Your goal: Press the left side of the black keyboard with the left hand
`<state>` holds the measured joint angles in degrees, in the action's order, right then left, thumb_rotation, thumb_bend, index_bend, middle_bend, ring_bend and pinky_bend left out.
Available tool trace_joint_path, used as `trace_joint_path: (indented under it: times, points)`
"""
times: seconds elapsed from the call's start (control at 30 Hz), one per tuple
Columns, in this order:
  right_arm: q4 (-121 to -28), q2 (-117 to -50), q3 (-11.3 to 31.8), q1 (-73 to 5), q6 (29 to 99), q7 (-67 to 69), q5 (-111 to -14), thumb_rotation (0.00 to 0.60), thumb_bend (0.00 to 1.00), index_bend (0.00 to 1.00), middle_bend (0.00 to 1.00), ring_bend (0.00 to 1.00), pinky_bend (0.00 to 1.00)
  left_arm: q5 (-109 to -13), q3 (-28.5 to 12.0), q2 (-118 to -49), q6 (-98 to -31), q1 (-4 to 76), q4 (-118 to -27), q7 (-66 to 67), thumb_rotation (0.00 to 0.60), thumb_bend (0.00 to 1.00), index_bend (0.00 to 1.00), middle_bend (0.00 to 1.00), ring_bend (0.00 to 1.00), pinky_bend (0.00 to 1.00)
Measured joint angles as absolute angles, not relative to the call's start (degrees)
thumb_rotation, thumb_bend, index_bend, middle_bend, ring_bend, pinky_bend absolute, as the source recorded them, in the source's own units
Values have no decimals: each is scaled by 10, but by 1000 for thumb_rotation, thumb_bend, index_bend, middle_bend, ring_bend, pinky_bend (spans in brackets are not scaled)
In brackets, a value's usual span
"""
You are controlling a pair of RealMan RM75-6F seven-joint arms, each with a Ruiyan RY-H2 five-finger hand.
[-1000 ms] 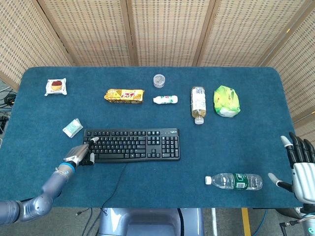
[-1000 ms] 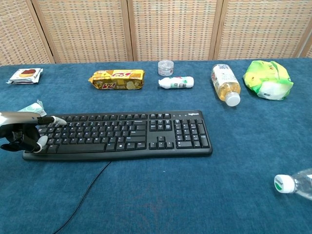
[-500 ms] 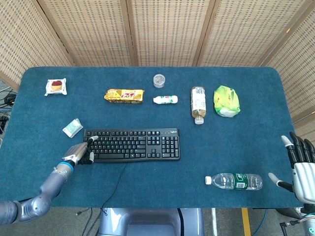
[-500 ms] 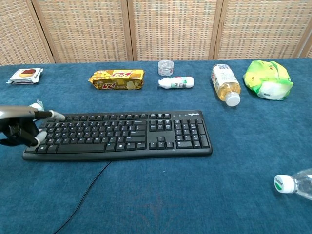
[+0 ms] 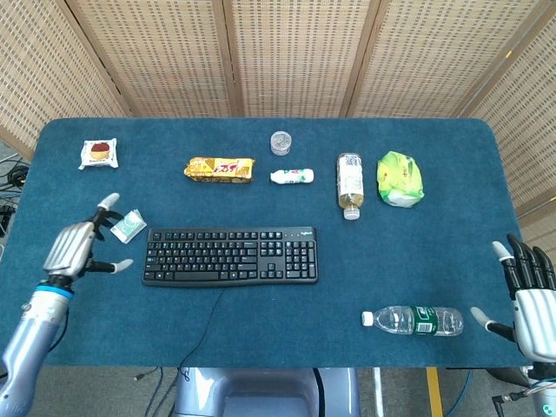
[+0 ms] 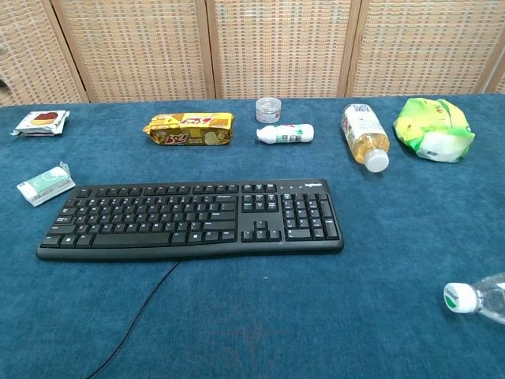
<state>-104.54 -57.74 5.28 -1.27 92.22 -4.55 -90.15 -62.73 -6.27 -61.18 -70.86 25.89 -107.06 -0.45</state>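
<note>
The black keyboard (image 5: 230,255) (image 6: 192,219) lies flat near the table's front, its cable trailing off the front edge. My left hand (image 5: 78,246) hovers well to the left of the keyboard, clear of it, fingers spread and empty; only the head view shows it. My right hand (image 5: 532,294) sits at the table's right front corner, fingers apart, holding nothing.
A small mint packet (image 5: 129,225) (image 6: 46,184) lies just beside my left hand. A snack pack (image 5: 98,153), yellow biscuit pack (image 5: 219,168), small jar (image 5: 280,142), white bottle (image 5: 292,176), tea bottle (image 5: 350,184) and green bag (image 5: 400,178) line the back. A water bottle (image 5: 413,320) lies front right.
My left hand has lifted off the keyboard's left end and drawn back to the left, its fingers spreading open; it has left the chest view. The right hand has barely moved.
</note>
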Motion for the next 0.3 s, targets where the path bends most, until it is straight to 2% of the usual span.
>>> trace_joint_path:
  times: [0.03, 0.13, 0.3]
  points:
    - [-1046, -578, 53, -13, 922, -46, -902, 600, 0, 0, 0, 0, 0, -645, -59, -610, -745, 240, -1067, 5, 600, 0, 0, 0, 0, 0]
    - [-1046, -578, 52, -13, 922, -47, -901, 600, 0, 0, 0, 0, 0, -676, -51, -611, -802, 207, -1053, 28, 600, 0, 0, 0, 0, 0]
    - [-1045, -579, 53, -13, 922, -49, -901, 600, 0, 0, 0, 0, 0, -692, -28, -626, -875, 146, -1030, 84, 600, 0, 0, 0, 0, 0]
